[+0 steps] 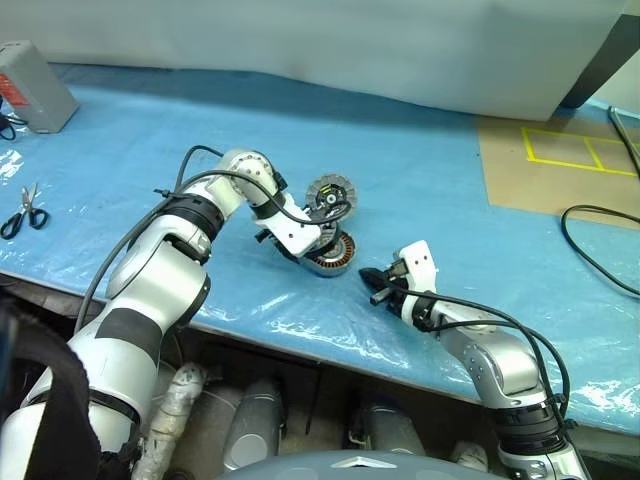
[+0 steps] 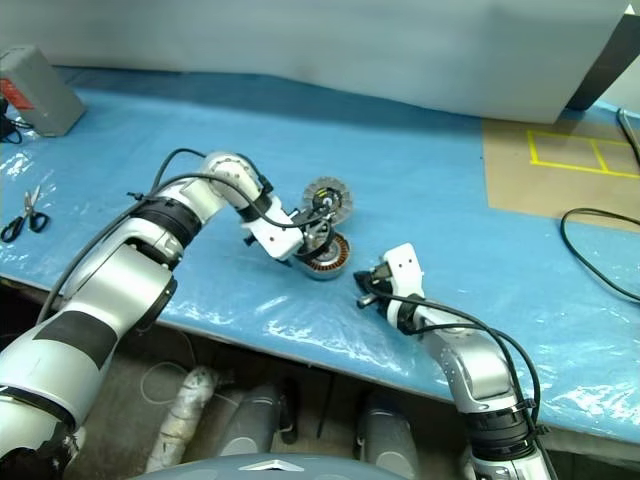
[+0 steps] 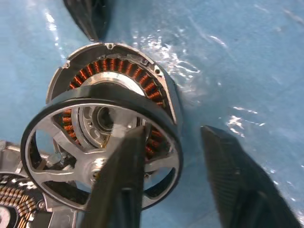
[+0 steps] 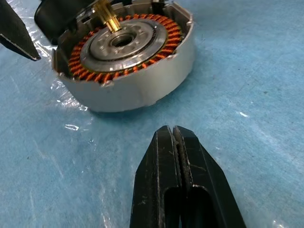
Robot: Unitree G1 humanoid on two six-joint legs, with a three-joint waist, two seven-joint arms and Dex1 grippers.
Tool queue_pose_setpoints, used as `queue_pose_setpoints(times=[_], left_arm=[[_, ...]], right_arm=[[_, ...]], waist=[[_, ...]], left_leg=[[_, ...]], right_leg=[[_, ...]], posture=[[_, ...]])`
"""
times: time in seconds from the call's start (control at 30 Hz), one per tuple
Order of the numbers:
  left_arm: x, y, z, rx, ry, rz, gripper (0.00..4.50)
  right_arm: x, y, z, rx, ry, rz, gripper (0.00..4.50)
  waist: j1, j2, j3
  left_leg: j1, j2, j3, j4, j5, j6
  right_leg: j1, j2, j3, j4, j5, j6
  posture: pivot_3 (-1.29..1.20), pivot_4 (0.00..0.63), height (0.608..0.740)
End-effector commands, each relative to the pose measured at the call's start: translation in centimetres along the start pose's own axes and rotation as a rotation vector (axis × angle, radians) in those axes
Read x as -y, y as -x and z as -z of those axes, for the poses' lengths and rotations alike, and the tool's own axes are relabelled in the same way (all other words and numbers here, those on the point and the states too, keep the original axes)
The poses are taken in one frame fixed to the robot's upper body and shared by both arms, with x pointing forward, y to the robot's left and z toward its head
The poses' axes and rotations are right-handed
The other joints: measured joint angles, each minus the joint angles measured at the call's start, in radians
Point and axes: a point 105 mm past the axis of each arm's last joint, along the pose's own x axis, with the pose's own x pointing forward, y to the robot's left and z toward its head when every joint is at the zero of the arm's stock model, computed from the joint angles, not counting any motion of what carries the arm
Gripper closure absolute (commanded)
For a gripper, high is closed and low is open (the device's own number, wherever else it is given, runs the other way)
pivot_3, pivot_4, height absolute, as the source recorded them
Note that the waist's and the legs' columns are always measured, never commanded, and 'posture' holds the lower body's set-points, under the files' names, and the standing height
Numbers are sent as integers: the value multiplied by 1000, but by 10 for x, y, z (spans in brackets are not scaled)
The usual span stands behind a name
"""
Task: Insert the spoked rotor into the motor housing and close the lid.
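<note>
Two grippers are working over a blue plastic sheet (image 1: 430,170) covering the bench; behind it we're seeing a pale wall. A brown board (image 1: 560,170) with yellow tape lies at far right, scissors (image 1: 25,210) and a grey box (image 1: 30,85) at far left. Our left gripper (image 3: 185,175) is standing with fingers apart, one finger (image 3: 123,180) across the spoked rotor (image 3: 95,147), which is sitting tilted over the motor housing (image 4: 128,57). The lid (image 1: 331,192) is lying just behind. Our right gripper (image 4: 178,142) is resting near the housing, fingers pressed together, empty.
</note>
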Motion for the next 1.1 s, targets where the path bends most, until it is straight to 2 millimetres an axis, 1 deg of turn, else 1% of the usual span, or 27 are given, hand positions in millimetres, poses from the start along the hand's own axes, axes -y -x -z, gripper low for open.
queue_pose_setpoints(times=[0.03,0.13,0.23,0.3,0.33,0.4,0.5,0.57,0.6,0.67,0.73,0.83,0.93,1.03,1.1], left_arm=[[-6,20,-5,27,-2,-26,2467],[-6,32,-6,52,12,-61,2467],[-8,47,-19,154,72,-126,2467],[-4,59,-29,217,118,-139,2467],[-2,64,-33,244,145,-140,2467],[3,71,-34,282,224,-143,2467],[6,66,-18,240,298,-177,2467],[12,57,-7,199,352,-190,2467],[12,50,-3,208,406,-228,2467],[10,39,3,215,504,-293,2467],[6,28,15,181,586,-383,2467],[1,18,26,139,643,-496,2467],[-9,22,32,170,731,-590,2467],[-4,27,33,169,709,-573,2467],[-2,27,36,163,716,-572,2467]], right_arm=[[-1,3,-9,44,19,0,4500],[-1,3,-9,44,16,-2,4500],[-4,2,-10,46,16,-8,4500],[-7,1,-13,49,16,-15,4500],[-8,1,-15,50,17,-18,4500],[-10,1,-18,52,18,-23,4500],[-12,0,-21,52,19,-33,4500],[-12,0,-22,49,25,-35,4500],[-11,0,-22,46,27,-35,4500],[-10,2,-21,42,28,-34,4500],[-8,2,-20,38,29,-33,4500],[-6,3,-17,31,28,-31,4500],[-4,4,-13,23,28,-28,4500],[-1,5,-10,15,36,-22,4500],[-1,5,-9,13,37,-23,4500]], waist=[[0,0,0],[-1,0,0],[-1,0,0],[-2,0,0],[-2,0,0],[-2,1,0],[2,1,0],[-1,1,0],[-1,1,0],[-2,1,0],[-1,1,0],[-1,1,0],[0,1,0],[-2,1,0],[-2,1,0]], left_leg=[[0,0,0,0,0,0],[0,0,0,0,0,0],[0,0,0,0,0,0],[-1,0,0,-1,0,-1],[-1,0,0,-1,-2,-4],[0,0,0,-2,1,-8],[1,0,0,-2,2,-11],[2,0,1,-2,2,-11],[3,0,1,-2,2,-11],[2,0,1,-2,3,-11],[1,1,0,-2,3,-11],[0,1,0,-2,3,-11],[0,1,0,-1,3,-10],[0,1,0,0,3,-10],[0,1,0,-1,2,-10]], right_leg=[[0,0,0,0,0,0],[0,0,0,0,0,0],[-1,0,0,1,0,0],[-2,0,0,2,0,-1],[-3,0,0,2,-1,-1],[-3,0,0,3,-1,-2],[-2,0,0,3,-1,-2],[0,0,0,3,-1,-2],[1,0,0,3,-1,-2],[0,0,0,3,-1,-2],[-1,0,0,3,-1,-2],[-1,0,-1,2,-1,-2],[-1,0,-1,2,-1,-2],[0,0,-1,2,-1,-2],[-1,0,-1,2,-1,-2]], posture=[[0,150,740],[0,150,740],[0,150,740],[0,150,740],[0,150,740],[0,150,740],[0,150,740],[0,150,740],[0,150,740],[0,150,740],[0,150,740],[0,150,740],[0,150,740],[0,150,740],[0,150,740]])
